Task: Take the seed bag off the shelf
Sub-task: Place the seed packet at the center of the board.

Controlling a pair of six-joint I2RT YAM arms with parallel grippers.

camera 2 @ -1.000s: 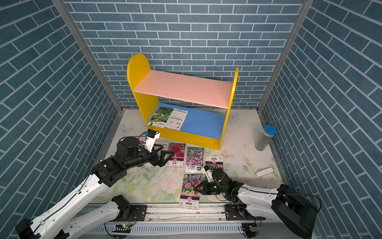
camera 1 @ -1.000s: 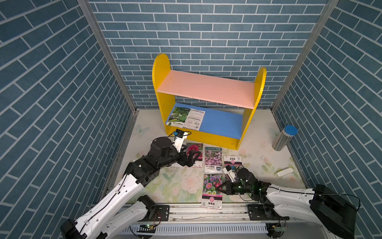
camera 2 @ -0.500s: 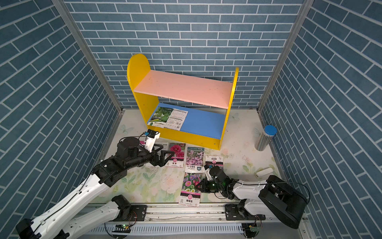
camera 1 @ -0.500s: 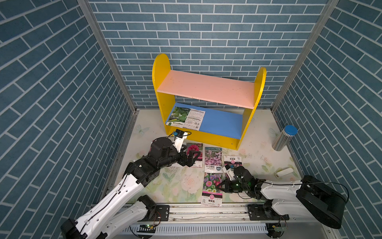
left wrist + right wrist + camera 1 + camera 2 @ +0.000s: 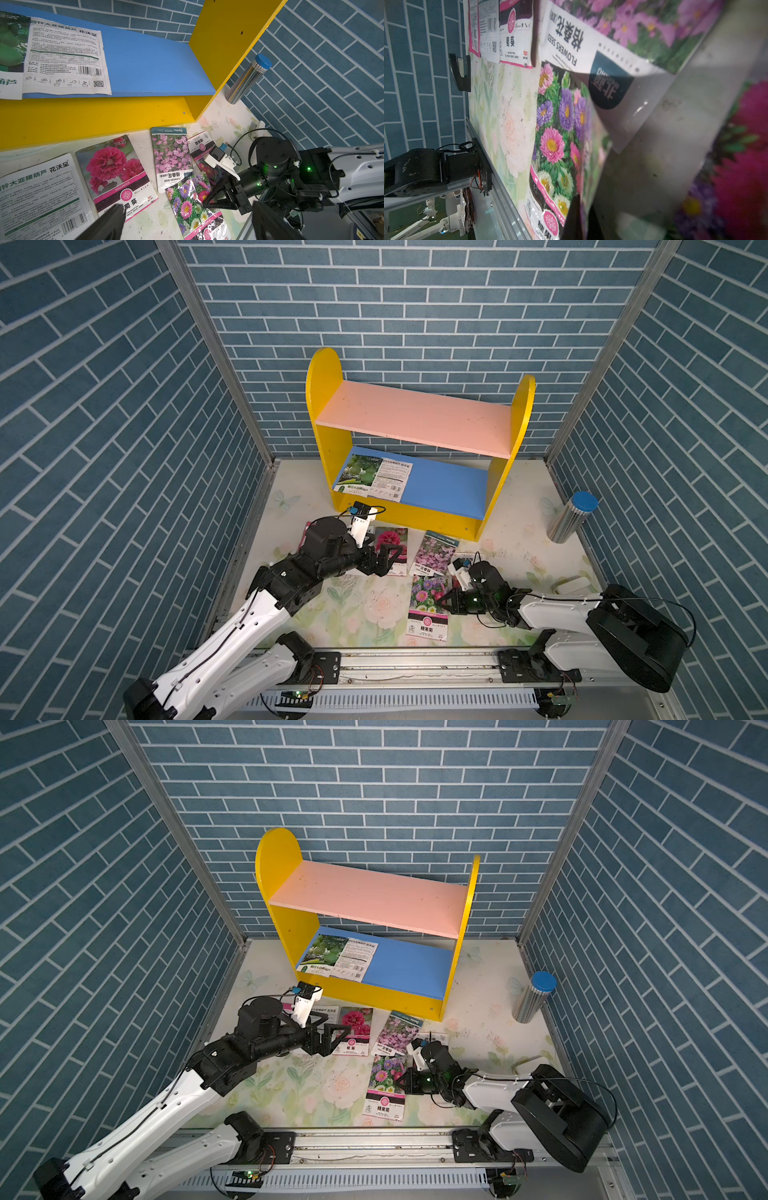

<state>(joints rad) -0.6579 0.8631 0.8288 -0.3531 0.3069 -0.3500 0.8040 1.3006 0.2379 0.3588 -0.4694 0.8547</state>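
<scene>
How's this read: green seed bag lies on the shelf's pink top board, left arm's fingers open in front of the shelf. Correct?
One error: the seed bag lies on the blue lower board, not the pink top board, as both top views show. The left fingers are open in front of the shelf.

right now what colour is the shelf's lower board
Blue; lower board clearest in left wrist view.
</scene>
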